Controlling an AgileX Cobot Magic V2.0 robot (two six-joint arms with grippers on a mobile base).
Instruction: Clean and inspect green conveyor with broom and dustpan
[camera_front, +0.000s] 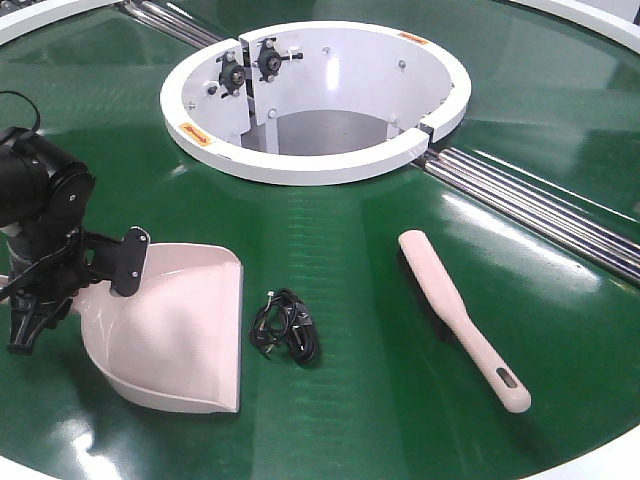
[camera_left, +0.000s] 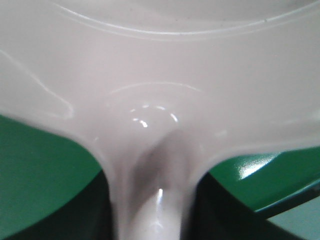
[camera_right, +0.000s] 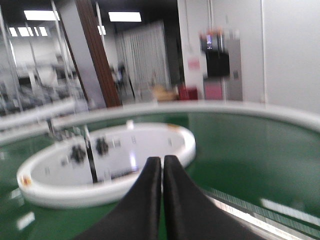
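Observation:
The green conveyor (camera_front: 350, 230) fills the front view. The pale pink dustpan (camera_front: 185, 330) lies on it at the left, its flat lip facing right. My left gripper (camera_front: 55, 300) is at the pan's left end, shut on the handle, which is hidden there. In the left wrist view the dustpan (camera_left: 160, 75) fills the frame and its handle runs down through the left gripper (camera_left: 152, 205), with a dark finger close on each side. The beige broom (camera_front: 460, 315) lies free at the right, slotted handle end nearest me. My right gripper (camera_right: 162, 162) is shut on nothing, above the belt.
A tangle of black cable (camera_front: 288, 325) lies between dustpan and broom. The white ring-shaped housing (camera_front: 300, 160) stands at the back centre, open in the middle. Silver roller rods (camera_front: 540, 205) cross the belt to the right of it. The belt's white outer rim (camera_front: 600, 455) runs near the front.

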